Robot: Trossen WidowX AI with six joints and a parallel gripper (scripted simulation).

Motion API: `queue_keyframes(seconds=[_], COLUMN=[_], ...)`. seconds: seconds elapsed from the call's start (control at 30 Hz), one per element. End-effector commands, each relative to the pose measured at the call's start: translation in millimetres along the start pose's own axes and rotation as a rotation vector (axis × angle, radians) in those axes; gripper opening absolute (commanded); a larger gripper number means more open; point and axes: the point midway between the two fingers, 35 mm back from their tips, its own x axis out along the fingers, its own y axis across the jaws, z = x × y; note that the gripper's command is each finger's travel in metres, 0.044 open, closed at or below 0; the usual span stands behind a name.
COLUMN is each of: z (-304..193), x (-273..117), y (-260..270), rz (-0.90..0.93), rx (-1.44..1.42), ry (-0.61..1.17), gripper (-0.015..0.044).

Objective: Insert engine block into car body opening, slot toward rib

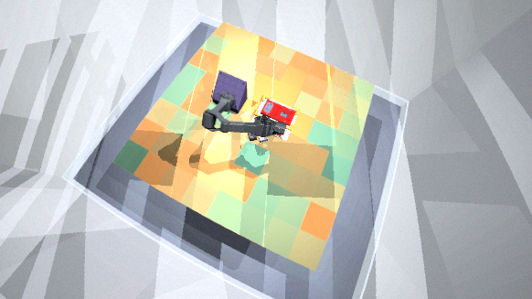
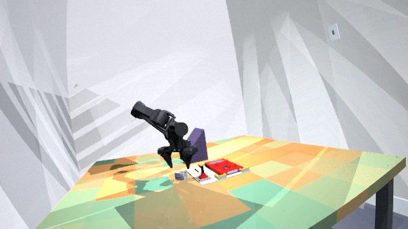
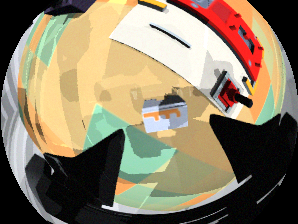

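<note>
Black arm (image 1: 238, 126) (image 2: 154, 115) bent at joints, reaching out over worktop (image 1: 292, 204) (image 2: 280, 198). Wrist (image 2: 175, 140) angled down. Jaws (image 1: 258, 139) (image 2: 180, 167) spread wide, nothing between fingertips, both tips pointing downward, raised above worktop.

the upright black peg (image 2: 202, 171) (image 3: 243, 101) stands at the white board's (image 2: 211, 183) (image 3: 150, 42) edge, an obstacle to low sideways passage.

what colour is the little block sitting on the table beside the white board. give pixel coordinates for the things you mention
Silvery grey (image 2: 181, 175) (image 3: 177, 122), with orange marks; shows best in the wrist view.

Red car body (image 1: 278, 112) (image 2: 224, 166) (image 3: 220, 19) smooth, semi-matt, prob. plastic; surface detail blurry.
</note>
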Motion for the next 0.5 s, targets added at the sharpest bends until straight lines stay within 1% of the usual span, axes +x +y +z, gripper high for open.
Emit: queue_keyframes(seconds=[0.0, 0.47], z=[0.3, 0.1], x=[6.0, 28.9], y=[-0.2, -0.2], rz=[0.0, 0.0], rx=[-0.006, -0.006], ry=[-0.001, 0.0], gripper=[0.044, 0.044])
